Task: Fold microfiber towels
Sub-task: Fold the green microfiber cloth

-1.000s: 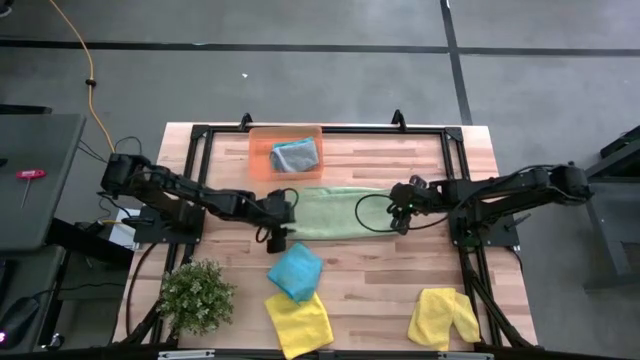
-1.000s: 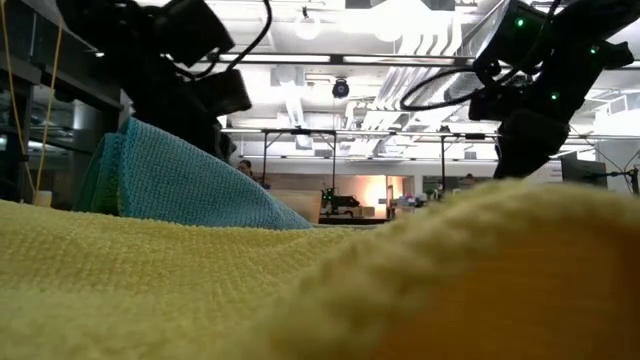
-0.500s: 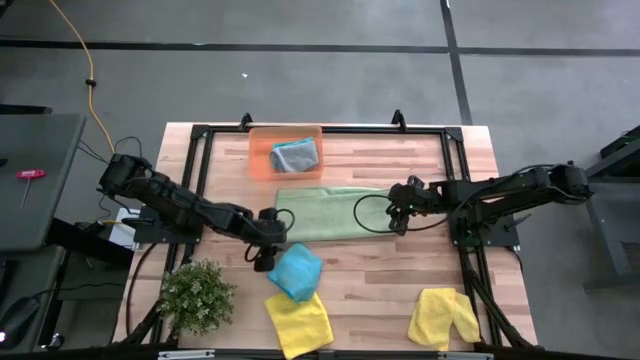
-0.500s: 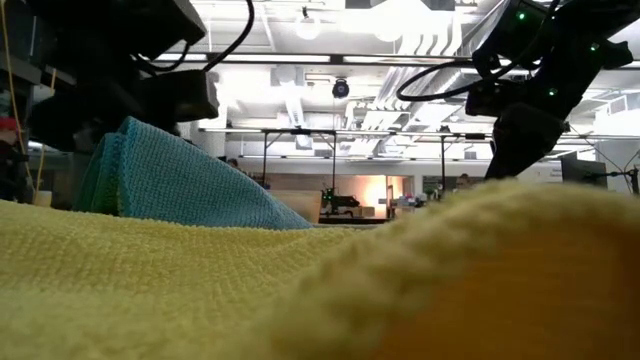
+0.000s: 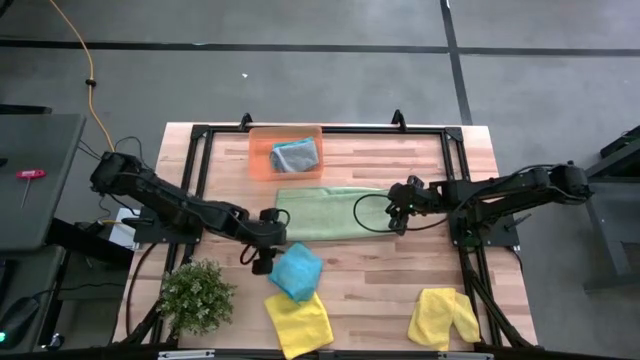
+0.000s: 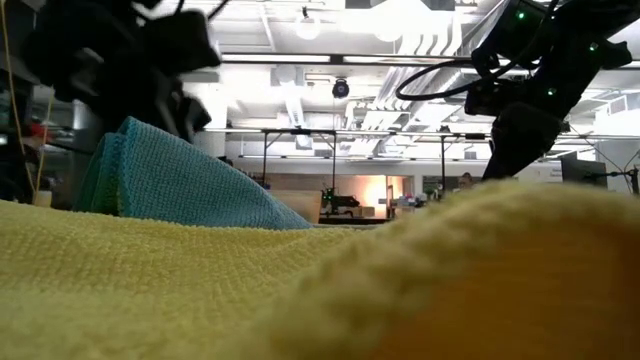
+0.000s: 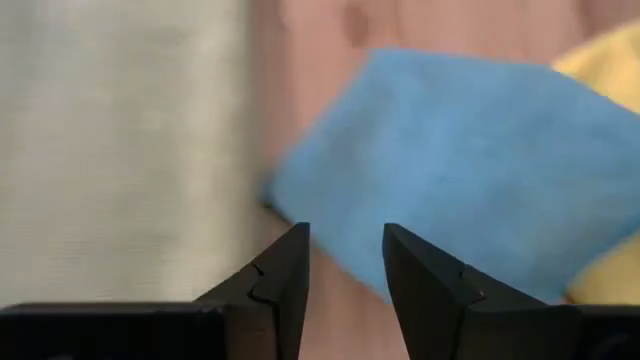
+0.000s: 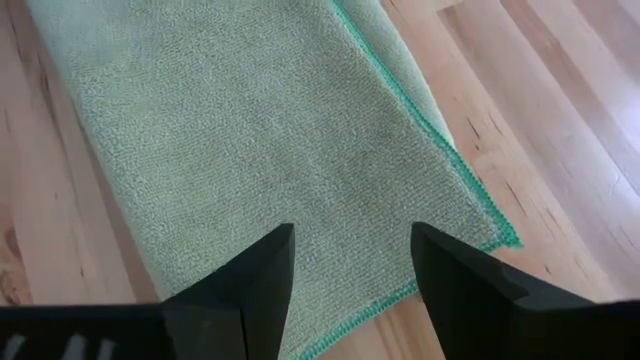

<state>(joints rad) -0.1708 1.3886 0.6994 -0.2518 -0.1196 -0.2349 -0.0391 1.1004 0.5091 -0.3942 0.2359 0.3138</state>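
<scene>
Towels lie spread over the wooden table (image 5: 400,285) in the high view: a light green towel (image 5: 330,212) folded into a long strip in the middle, a blue towel (image 5: 296,270) below it, a yellow towel (image 5: 299,322) touching the blue one's lower edge, and a second yellow towel (image 5: 443,317) near the right front corner. A grey towel (image 5: 295,154) sits in the orange tray (image 5: 258,157) at the back, and a plant (image 5: 197,295) stands at the left front. Compared with a second ago, the left gripper (image 5: 265,262) has drawn back off the green strip's left end and now sits just beside the blue towel's left corner. The right gripper (image 5: 397,222) has barely moved and hangs at the strip's right end.

From table height, yellow cloth fills the foreground, with the blue towel (image 6: 180,180) rising behind it; both arms are dark shapes above.

Past the left wrist, the fingers (image 7: 285,280) stand apart and empty, the blue towel (image 7: 450,160) just ahead of them.

Past the right wrist, the fingers (image 8: 262,270) stand apart above the green towel (image 8: 250,130) near its stitched corner.

No writing is readable anywhere.
</scene>
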